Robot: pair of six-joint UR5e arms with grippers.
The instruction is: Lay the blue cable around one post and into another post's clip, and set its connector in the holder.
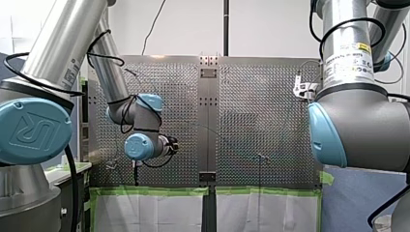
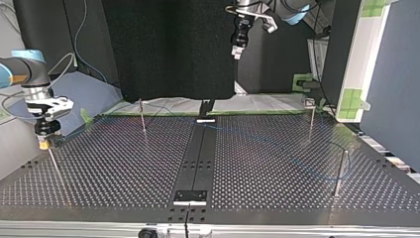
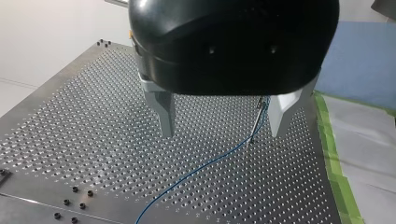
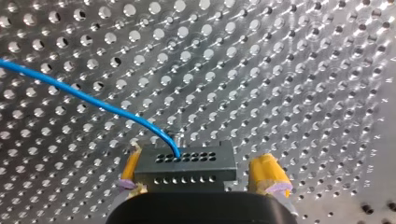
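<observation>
The right wrist view gives the closest look at the task's end. The black connector, its face full of small holes, sits between the yellow pads of the robot's right tool. One pad meets the connector's edge. On the other side a strip of perforated desk shows between pad and connector, so the tool stands parted around the block, not clamped on it. The blue cable curves in over the desk and enters one of the connector's upper holes.

Whether a holder lies under the connector cannot be made out here. The top view adds that the right tool hangs low at the view's left, right over the tip of a thin post near the desk's corner.

The left wrist view shows the other stretch of cable. The thin blue line runs across the desk and rises along a slim post just inside one metal finger of the black left tool. The fingers are spread wide with nothing held between them, and green tape edges the desk beside it.

Only the top view shows that this left tool hangs high above the desk's far edge, well clear of the posts. The cable there is no more than a faint line across the view's right half.

In the front view the right arm's bulk hides the right tool, and the cable shows only as a faint thin line.
</observation>
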